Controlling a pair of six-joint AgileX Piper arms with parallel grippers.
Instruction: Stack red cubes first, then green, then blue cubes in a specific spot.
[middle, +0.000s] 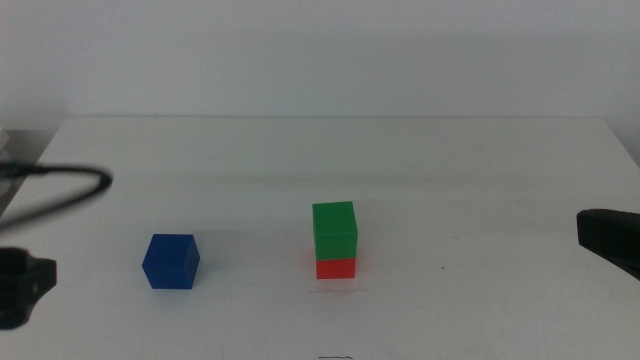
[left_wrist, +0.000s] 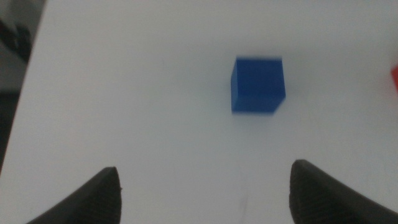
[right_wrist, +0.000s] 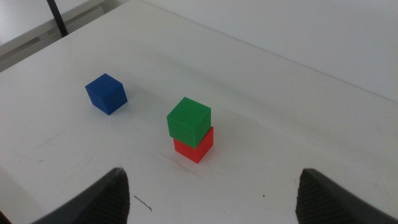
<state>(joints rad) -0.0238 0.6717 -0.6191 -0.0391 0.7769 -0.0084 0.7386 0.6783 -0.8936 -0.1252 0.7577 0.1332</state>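
Note:
The green cube (middle: 334, 230) sits on top of the red cube (middle: 336, 268) near the middle of the white table, turned slightly against it. The stack also shows in the right wrist view, green (right_wrist: 188, 121) on red (right_wrist: 196, 147). The blue cube (middle: 170, 262) stands alone to the left of the stack; it also shows in both wrist views (left_wrist: 258, 85) (right_wrist: 106, 93). My left gripper (middle: 20, 285) (left_wrist: 205, 199) is open and empty at the left edge, short of the blue cube. My right gripper (middle: 610, 240) (right_wrist: 217, 199) is open and empty at the right edge, away from the stack.
A black cable (middle: 70, 185) loops over the table's left side behind my left gripper. The table's far edge (middle: 330, 118) runs across the back. A sliver of the red cube (left_wrist: 394, 78) shows at the edge of the left wrist view.

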